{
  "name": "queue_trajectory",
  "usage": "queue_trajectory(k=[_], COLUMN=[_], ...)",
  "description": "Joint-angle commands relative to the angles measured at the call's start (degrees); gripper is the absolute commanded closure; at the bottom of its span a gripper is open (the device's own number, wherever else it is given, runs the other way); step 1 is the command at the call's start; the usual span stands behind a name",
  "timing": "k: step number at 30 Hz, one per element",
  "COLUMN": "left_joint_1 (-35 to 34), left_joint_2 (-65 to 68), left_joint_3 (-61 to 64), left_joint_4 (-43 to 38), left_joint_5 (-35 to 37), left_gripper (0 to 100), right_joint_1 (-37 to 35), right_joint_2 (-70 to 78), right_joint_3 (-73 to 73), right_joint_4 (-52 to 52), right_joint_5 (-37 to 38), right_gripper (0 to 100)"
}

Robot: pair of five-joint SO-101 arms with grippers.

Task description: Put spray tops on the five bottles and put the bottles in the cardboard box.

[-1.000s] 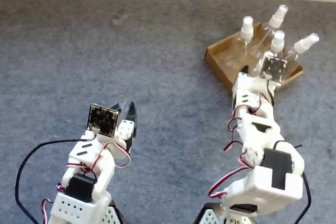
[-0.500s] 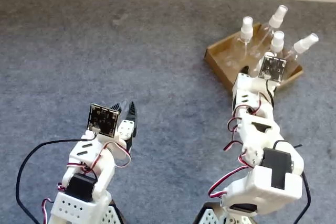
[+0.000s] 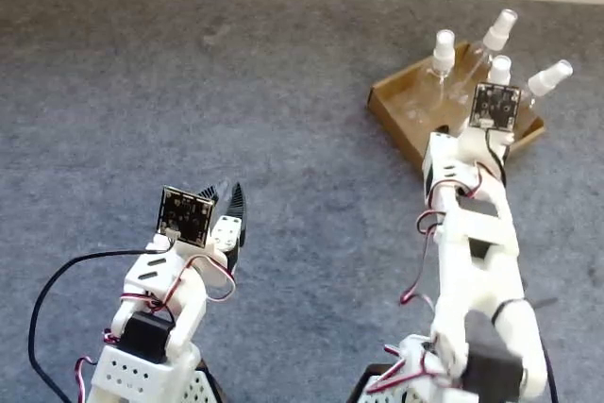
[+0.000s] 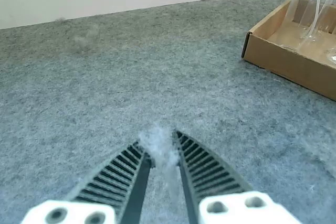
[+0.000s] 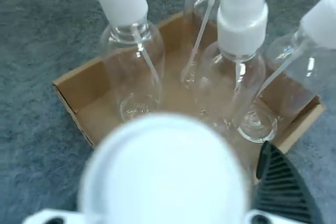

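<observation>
One shallow brown cardboard box point(image 3: 387, 120) lies on the grey felt table top point(image 3: 189, 92), far out on the right side. Four clear plastic bottles point(image 5: 131, 61) stand on their bases inside it, close together. Each carries a white spray top point(image 3: 444, 42), so four tops rise above the box walls in the high view. The right wrist view adds a fifth white spray top point(image 5: 163, 177), a large round cap directly under the camera, on the near side of the four standing bottles. The body of this fifth bottle is hidden beneath its cap, so it cannot be told whether it rests on the box floor. That makes five tops and one box. Two white arms stand at the table. The right gripper point(image 3: 486, 106) hangs over the near part of the box with the fifth cap right at it, and whether its jaws pinch that bottle or stand off it cannot be told. The left gripper point(image 3: 229, 197) sits low over the felt on the left, well apart from the box. Its two black ribbed jaws are drawn nearly together at the tips, with one small pale wisp of fluff point(image 4: 157, 148) there. The left wrist view shows a corner of the box farther off, with clear bottle bases inside it.
</observation>
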Motion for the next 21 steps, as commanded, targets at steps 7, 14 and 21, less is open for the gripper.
queue_trajectory(k=[7, 14, 21], left_joint_1=[-0.9, -0.7, -0.7], left_joint_2=[-0.7, -0.7, -0.7], left_joint_3=[1.1, 1.1, 1.1], left_joint_4=[0.3, 0.3, 0.3], left_joint_5=[-0.4, -0.4, -0.4], left_gripper=[100, 100, 100], right_joint_1=[-0.3, -0.2, 0.0], right_joint_2=[-21.9, -17.2, -8.7], right_joint_3=[-0.8, -1.4, -2.9], right_joint_4=[13.6, 13.6, 6.8], right_joint_5=[0.5, 0.4, 0.4], right_gripper=[72.7, 72.8, 72.8])
